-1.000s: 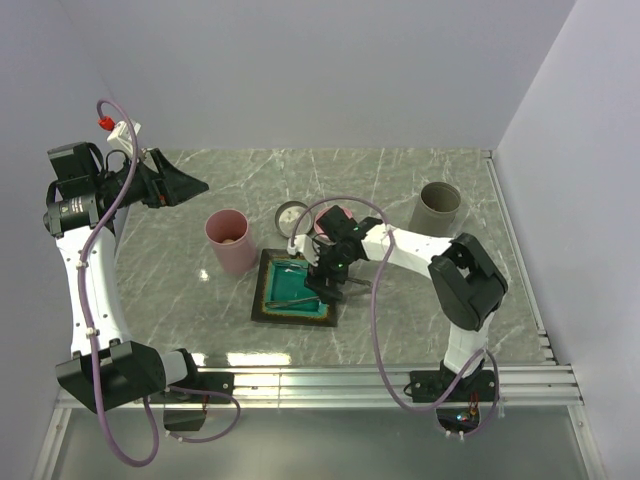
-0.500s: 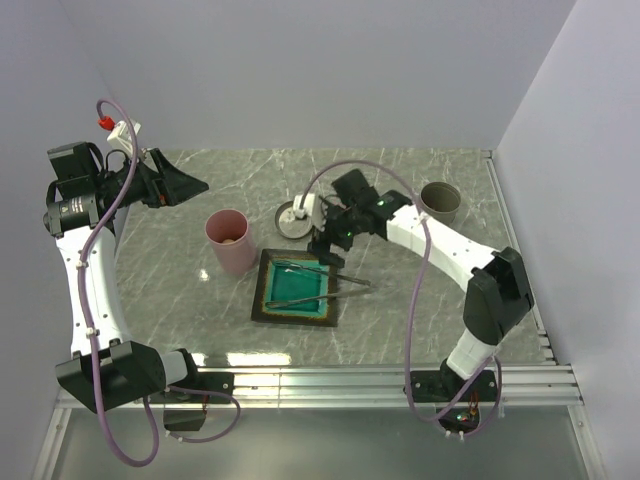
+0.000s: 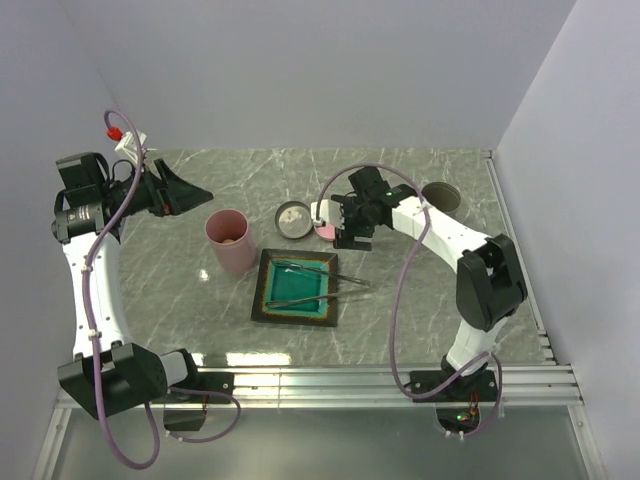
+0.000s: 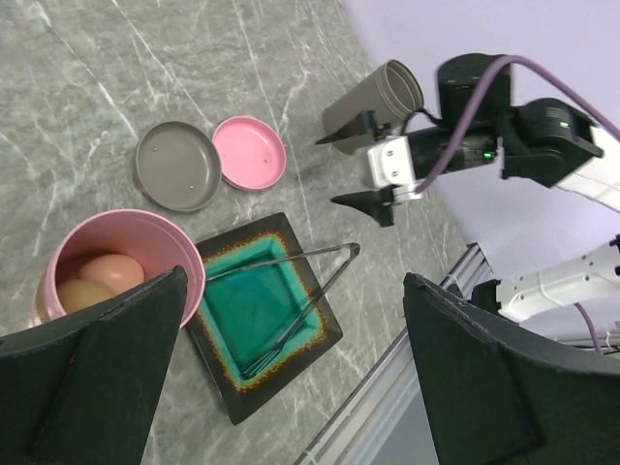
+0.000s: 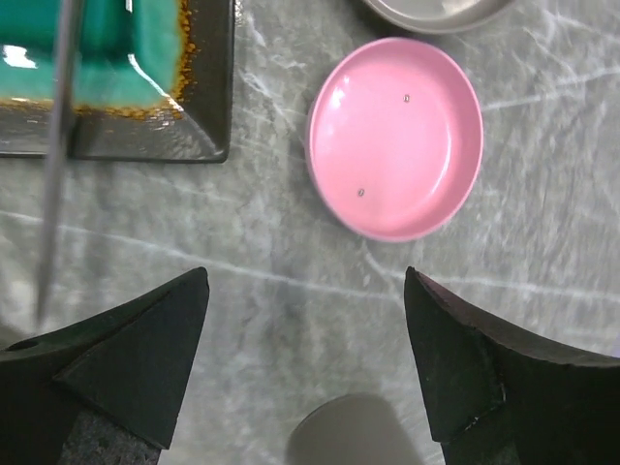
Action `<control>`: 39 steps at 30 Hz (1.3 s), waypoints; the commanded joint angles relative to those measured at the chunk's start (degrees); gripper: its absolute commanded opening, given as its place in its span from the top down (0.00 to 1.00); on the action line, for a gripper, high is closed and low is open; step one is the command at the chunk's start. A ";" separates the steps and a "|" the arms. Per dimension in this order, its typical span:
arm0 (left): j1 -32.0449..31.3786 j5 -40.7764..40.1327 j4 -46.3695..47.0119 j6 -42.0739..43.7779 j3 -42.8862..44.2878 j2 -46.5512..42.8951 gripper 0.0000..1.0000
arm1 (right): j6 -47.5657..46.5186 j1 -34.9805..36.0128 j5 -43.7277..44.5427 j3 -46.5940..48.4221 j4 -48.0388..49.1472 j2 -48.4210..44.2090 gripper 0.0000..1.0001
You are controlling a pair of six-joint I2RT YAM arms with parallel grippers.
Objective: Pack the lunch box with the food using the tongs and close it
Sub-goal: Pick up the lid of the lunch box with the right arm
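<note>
The pink lunch box [image 3: 231, 243] stands upright left of the teal plate, with two pieces of food [image 4: 95, 279] showing inside, one pale pink and one beige. Its pink lid [image 5: 395, 138] lies on the table with its inside up. The tongs [image 4: 302, 288] lie across the plate in a narrow V. My right gripper [image 3: 349, 228] hovers open just beside the pink lid [image 3: 324, 229], nothing between its fingers [image 5: 160, 339]. My left gripper [image 3: 186, 190] is raised at the far left, open and empty, looking down past the lunch box [image 4: 126, 254].
The teal square plate [image 3: 296, 303] with a dark rim sits in the middle. A grey lid [image 3: 292, 216] lies touching the pink lid's far left side. A grey cup [image 3: 440, 198] stands at the back right. The table's metal front rail [image 3: 380, 377] runs along the near edge.
My right gripper has left the tongs lying on the plate and moved back over to the pink lid. The left arm has shifted slightly.
</note>
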 commanded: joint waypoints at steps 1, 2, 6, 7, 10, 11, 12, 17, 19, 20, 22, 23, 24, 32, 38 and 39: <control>0.32 2.73 2.44 1.56 -0.92 -2.50 0.01 | -8.31 -0.31 0.25 0.49 4.14 2.97 0.12; 0.32 2.82 2.44 1.65 -1.01 -2.41 0.01 | -8.75 -0.31 0.33 1.89 3.79 3.94 0.13; 0.32 2.91 0.77 3.32 -0.92 -1.62 0.01 | -10.51 -0.40 0.77 3.75 4.49 8.33 0.15; 0.32 2.91 0.59 3.58 -1.10 -1.45 0.01 | -10.69 -0.31 0.77 4.01 4.58 8.86 0.16; 0.32 2.38 0.50 3.94 -1.27 -1.27 0.01 | -11.31 -0.22 0.77 5.51 3.79 10.97 0.18; 0.23 2.20 0.33 4.20 -1.27 -1.10 0.01 | -11.65 -0.31 0.86 5.51 4.22 11.67 0.19; 0.23 2.29 0.24 4.37 -1.27 -1.01 0.00 | -11.74 -0.22 1.38 5.42 4.58 11.94 0.19; 0.23 2.55 0.94 3.94 -1.63 -0.22 0.01 | -12.18 -0.31 2.53 5.51 6.25 13.61 0.23; 0.23 2.47 0.94 3.94 -1.45 -0.04 0.00 | -12.10 -0.22 2.80 5.77 6.77 14.40 0.26; 0.23 2.38 1.03 3.67 -1.36 -0.13 0.01 | -11.92 -0.31 2.80 6.21 6.95 15.10 0.29; 0.32 1.42 1.55 3.32 -1.54 -0.30 0.01 | -11.75 -0.31 3.15 6.74 7.48 15.81 0.31; 0.23 1.32 1.73 3.06 -1.62 -0.39 0.01 | -11.74 -0.31 3.32 7.00 7.74 16.59 0.33; 0.23 1.24 1.99 2.97 -1.71 -0.48 0.00 | -11.74 -0.31 3.50 7.44 7.74 17.04 0.35; 0.23 -0.43 1.64 2.97 -0.92 -0.74 0.01 | -9.63 -0.40 5.17 8.06 9.24 18.54 0.56; 0.32 -0.08 1.74 2.35 1.27 -0.92 0.00 | -7.88 -0.40 4.64 7.27 7.13 17.13 0.90; 0.23 -0.17 1.56 2.44 1.54 -1.00 0.01 | -7.09 -0.40 4.82 7.44 7.04 16.69 0.99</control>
